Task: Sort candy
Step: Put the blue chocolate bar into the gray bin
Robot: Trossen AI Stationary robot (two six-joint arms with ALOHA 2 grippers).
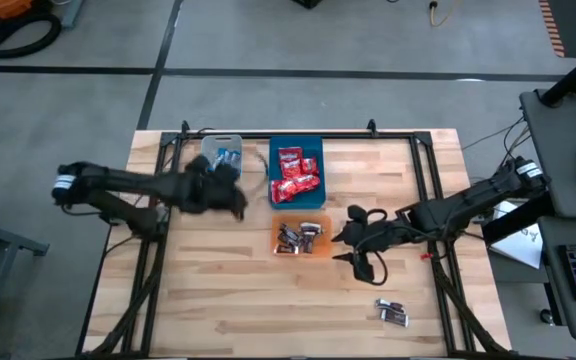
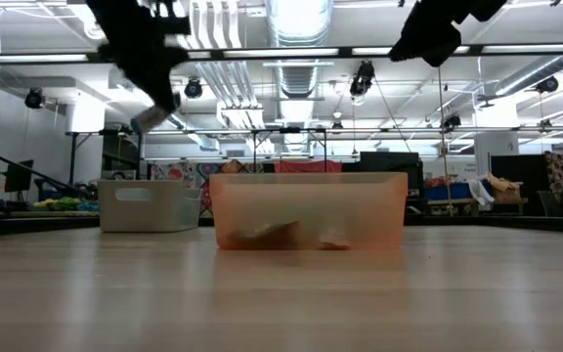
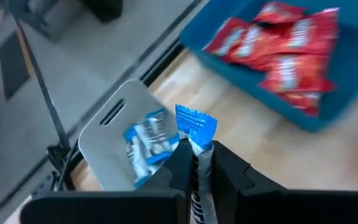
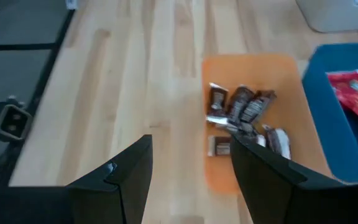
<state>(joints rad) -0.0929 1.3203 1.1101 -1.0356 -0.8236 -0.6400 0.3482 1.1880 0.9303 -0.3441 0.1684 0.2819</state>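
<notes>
The left gripper (image 3: 197, 163) pinches a blue-and-white wrapped candy (image 3: 195, 126) just beside the clear rectangular plastic bin (image 3: 107, 134) holding more. Only the high view shows two dark brown-silver candies (image 1: 392, 313) loose in front of the right gripper (image 4: 191, 163), which hangs open, empty, near the orange rectangular plastic bin (image 4: 219, 180).

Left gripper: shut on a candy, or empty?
Shut on a blue-and-white candy: the left gripper pinches its wrapper near the clear bin.

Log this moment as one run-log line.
left hand: shut on blue-and-white candy, near clear bin | right hand: open, empty, beside orange bin
</notes>
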